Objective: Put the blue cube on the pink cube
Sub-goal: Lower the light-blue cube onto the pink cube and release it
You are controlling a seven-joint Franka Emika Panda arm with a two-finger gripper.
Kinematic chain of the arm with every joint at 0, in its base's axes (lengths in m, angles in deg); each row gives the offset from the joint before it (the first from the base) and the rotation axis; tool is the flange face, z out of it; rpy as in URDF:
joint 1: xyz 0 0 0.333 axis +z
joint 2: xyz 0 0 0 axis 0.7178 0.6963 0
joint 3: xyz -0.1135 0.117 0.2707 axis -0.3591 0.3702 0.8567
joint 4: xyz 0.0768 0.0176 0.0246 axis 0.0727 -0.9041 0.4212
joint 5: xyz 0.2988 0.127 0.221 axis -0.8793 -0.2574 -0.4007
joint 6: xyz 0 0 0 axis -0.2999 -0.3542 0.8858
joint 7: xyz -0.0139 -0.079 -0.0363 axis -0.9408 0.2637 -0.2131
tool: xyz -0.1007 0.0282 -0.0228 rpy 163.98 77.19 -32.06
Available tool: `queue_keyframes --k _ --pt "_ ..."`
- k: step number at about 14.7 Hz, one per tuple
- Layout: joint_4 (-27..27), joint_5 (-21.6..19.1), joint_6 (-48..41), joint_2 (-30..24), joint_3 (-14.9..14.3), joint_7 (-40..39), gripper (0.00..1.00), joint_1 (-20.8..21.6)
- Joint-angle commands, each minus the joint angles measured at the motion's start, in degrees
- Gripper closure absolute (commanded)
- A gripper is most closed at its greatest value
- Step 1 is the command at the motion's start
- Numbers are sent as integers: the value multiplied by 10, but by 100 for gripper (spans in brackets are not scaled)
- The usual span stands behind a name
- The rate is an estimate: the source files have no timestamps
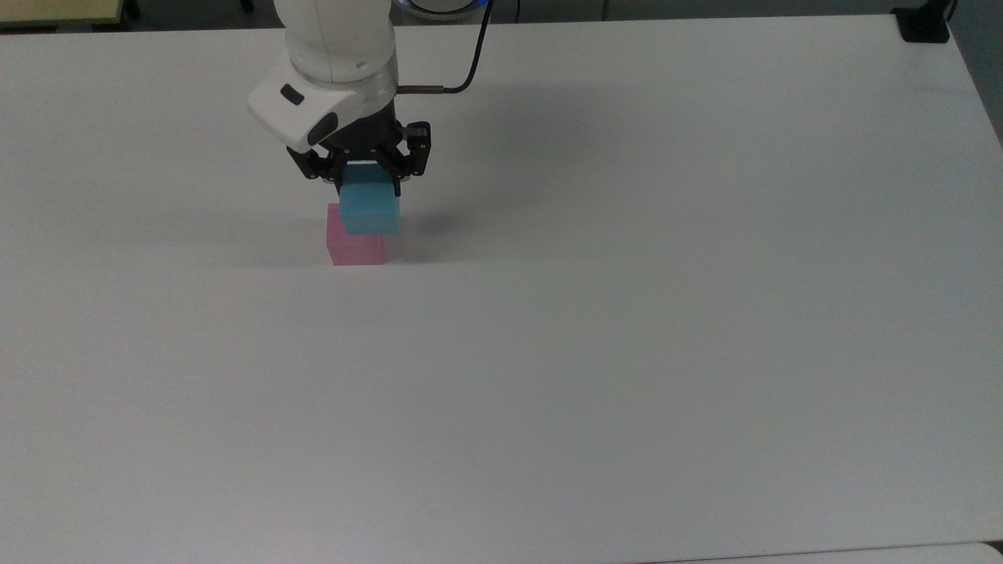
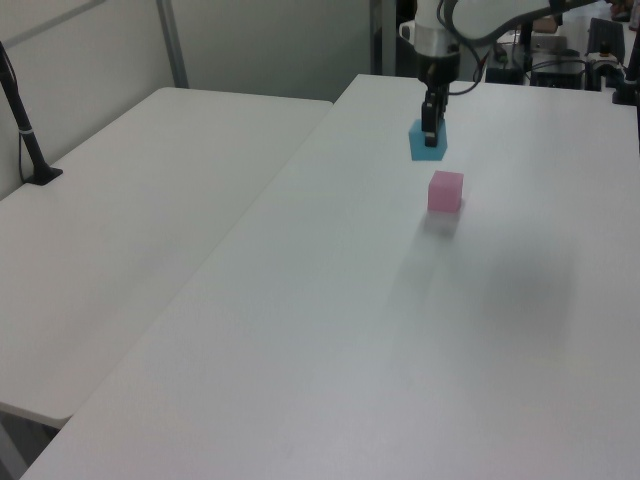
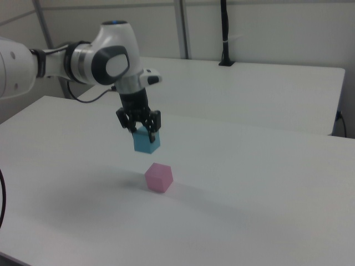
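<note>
My gripper (image 1: pixel 366 177) (image 2: pixel 431 133) (image 3: pixel 145 133) is shut on the blue cube (image 1: pixel 370 210) (image 2: pixel 427 145) (image 3: pixel 147 142) and holds it in the air, well off the table. The pink cube (image 1: pixel 356 248) (image 2: pixel 445 191) (image 3: pixel 158 177) rests on the white table (image 1: pixel 627 313). In the top view the blue cube covers the upper part of the pink cube. The right view shows a clear gap between them, with the blue cube above and a little to the right view's left of the pink one.
A black post (image 3: pixel 224 33) stands on a second white table (image 3: pixel 266 88) in the right view's background. The same black post (image 2: pixel 22 120) stands at the left view's left on the neighbouring table (image 2: pixel 130 200). A black clamp (image 1: pixel 923 23) sits at the table's far right corner in the top view.
</note>
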Motion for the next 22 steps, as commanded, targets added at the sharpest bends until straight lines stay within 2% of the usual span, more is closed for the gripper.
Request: queue_keyframes --k 1,7,9,10,11,13,17,19,22 --pt "-38 9 0 -13 -4 -27 91 -11" --pt "-39 24 23 23 -4 -27 89 -27" --pt "-39 26 31 34 -4 -25 84 -27" --pt "-39 26 37 36 -4 -25 72 -27" --pt "-39 26 38 39 -4 -25 55 -27" --pt "-39 26 38 41 -4 -24 0 -27" --pt "-34 25 25 32 -5 -16 0 -29" --pt "-11 24 -10 20 -4 -4 0 -28" --pt "9 23 -24 -26 -3 22 0 -30"
